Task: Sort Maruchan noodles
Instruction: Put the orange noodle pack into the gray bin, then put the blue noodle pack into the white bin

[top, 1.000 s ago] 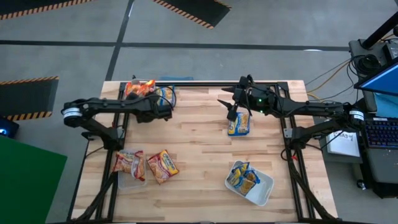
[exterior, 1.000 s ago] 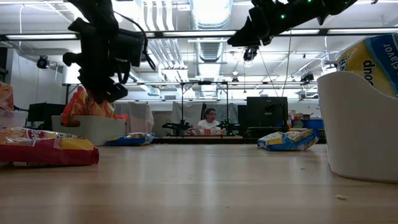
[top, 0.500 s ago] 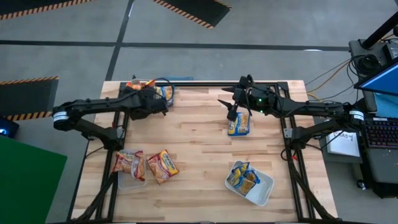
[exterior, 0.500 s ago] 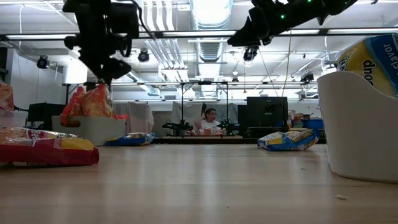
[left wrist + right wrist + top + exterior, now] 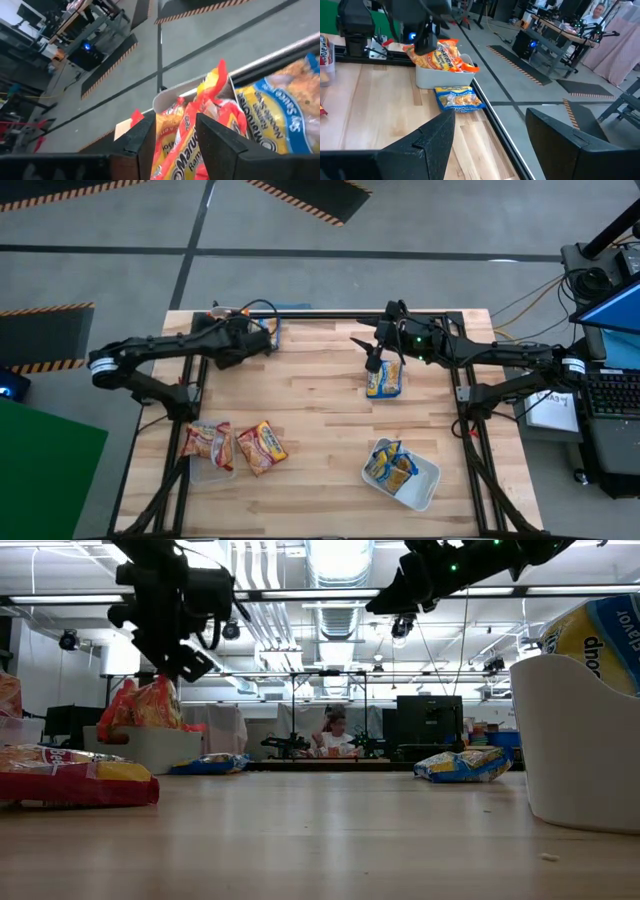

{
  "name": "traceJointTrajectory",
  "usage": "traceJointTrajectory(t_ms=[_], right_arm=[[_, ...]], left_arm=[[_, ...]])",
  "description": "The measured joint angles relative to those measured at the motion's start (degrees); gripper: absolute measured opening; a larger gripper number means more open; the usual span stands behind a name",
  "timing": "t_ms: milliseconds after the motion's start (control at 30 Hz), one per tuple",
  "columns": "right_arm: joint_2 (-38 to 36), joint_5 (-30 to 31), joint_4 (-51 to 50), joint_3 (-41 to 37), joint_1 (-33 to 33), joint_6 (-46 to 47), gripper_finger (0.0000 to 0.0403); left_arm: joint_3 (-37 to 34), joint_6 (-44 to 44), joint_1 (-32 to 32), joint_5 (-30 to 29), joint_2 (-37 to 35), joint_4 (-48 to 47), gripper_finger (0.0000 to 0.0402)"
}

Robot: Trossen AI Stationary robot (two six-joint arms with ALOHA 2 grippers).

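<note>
— Over the far-left tub (image 5: 222,320), where was my left gripper (image 5: 262,338)?
— Parted above its orange packets (image 5: 192,135), gripping nothing.
— And the right gripper (image 5: 374,363)?
— Partly open, empty, directly over the blue packet (image 5: 384,380) on the worktop (image 5: 320,420), whose long axis ran near-to-far. That arm was nearer.

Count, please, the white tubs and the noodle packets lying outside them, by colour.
White rectangular plastic tubs: 3
Blue crinkly plastic noodle packets outside the tubs: 2
Red crinkly plastic noodle packet outside the tubs: 1
Total: 6
</note>
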Motion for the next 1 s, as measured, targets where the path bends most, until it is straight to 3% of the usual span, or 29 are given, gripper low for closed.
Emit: traceJointTrajectory(t_ms=[500,1000], right_arm=[[0.0,0.0,0.0,0.0,-0.2,0.0,0.0233],[0.0,0.0,0.7,0.0,-0.3,-1.2,0.0233]], left_arm=[[-3.0,-3.0,0.5,1.7,6.5,2.5,0.0111],[-3.0,-1.5,-4.9,2.0,-0.5,2.5,0.0111]])
